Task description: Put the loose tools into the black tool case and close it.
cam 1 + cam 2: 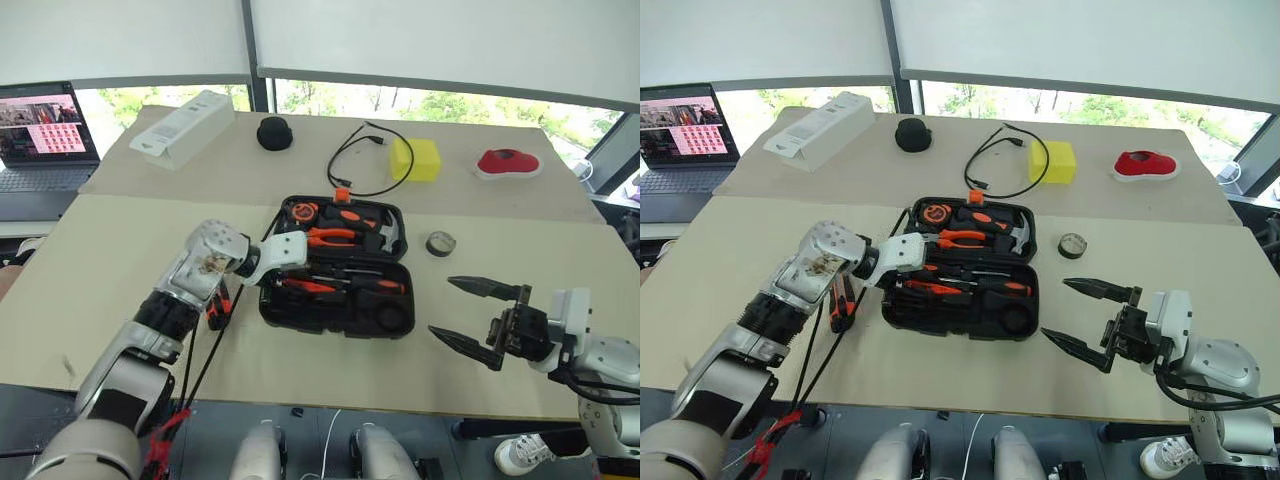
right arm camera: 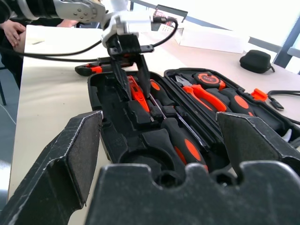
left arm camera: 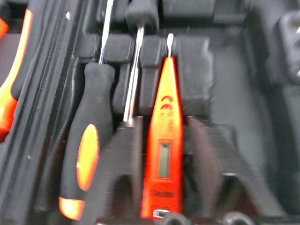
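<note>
One tool, the little orange tester screwdriver (image 3: 161,140), lay in its slot in the near half of the open black tool case (image 1: 395,325), my left gripper (image 2: 132,77) parted either side, releasing it. My right gripper (image 1: 475,315) waited spread wide, empty, right of the case.

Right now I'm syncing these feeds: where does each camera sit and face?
Head views: head, down at the black tool case; both arms.
Left wrist: along the left claw, straddling the orange tester screwdriver in its slot.
Right wrist: along the open right claw across the case.
Shared: case, left claw.
</note>
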{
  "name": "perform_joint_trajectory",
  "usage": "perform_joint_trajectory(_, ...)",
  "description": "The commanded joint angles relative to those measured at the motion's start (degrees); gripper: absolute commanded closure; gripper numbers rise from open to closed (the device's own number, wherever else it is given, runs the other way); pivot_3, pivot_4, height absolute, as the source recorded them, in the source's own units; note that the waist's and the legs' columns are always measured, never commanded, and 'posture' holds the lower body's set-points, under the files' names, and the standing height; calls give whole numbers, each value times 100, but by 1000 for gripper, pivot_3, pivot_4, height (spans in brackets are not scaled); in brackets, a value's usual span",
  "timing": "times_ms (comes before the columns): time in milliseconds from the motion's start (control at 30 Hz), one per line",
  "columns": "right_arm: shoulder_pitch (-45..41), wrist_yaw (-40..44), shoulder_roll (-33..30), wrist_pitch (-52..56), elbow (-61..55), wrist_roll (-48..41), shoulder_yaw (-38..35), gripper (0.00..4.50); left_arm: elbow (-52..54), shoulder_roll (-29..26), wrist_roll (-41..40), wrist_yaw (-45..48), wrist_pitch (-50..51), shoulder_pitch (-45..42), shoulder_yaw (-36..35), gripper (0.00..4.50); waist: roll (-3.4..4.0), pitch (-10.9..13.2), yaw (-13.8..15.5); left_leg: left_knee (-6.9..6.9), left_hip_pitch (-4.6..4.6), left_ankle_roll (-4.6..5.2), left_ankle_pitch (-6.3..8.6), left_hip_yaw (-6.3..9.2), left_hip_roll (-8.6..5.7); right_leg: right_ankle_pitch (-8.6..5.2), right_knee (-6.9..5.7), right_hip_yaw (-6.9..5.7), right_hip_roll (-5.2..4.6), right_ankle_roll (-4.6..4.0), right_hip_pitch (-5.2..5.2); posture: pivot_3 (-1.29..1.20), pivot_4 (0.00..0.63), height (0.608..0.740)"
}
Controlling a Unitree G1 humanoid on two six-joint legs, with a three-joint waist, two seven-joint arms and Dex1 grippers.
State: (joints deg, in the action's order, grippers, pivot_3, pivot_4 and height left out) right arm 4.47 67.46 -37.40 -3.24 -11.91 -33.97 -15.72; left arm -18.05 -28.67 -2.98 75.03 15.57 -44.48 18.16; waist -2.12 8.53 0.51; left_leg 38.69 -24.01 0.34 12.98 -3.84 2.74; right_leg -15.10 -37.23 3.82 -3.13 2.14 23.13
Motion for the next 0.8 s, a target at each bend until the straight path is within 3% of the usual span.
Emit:
perform_joint_trajectory(33,-18,85,-110,29,-33,-22,-20,0,237,-46,-749,115,-191,-179,-760,1703,0,0,4,10,-10,2,1,3,2,1,0,-6,1,1,4,0,150,740)
perform_joint_trajectory(200,-12,92,-201,160,54,3,50,0,-347,-108,-700,82,-1093,-75,-958,1703,0,0,3,10,-7,3,2,4,0,2,0,-5,1,2,2,0,150,740)
perform_joint_trajectory(300,-70,59,-164,144,71,16,109,0,-671,5,-671,39,-1467,57,-954,2338,0,0,5,12,-8,3,2,3,-1,2,1,-6,0,2,1,0,150,740)
perform_joint_trajectory(467,-171,29,-141,70,134,45,123,0,-1033,106,-428,-9,-2055,333,-749,4307,0,0,11,13,-10,3,2,3,-1,3,2,-6,0,3,1,0,150,740)
perform_joint_trajectory(500,-182,31,-139,62,145,50,116,0,-1069,118,-397,-26,-2114,367,-736,4435,0,0,11,14,-11,3,2,4,-1,3,2,-7,0,4,2,0,150,740)
perform_joint_trajectory(800,-115,-24,-114,75,74,48,65,0,-1248,88,5,-59,-1973,483,-444,4435,2,-1,19,14,-8,4,2,4,-2,4,2,-7,0,5,-4,0,150,740)
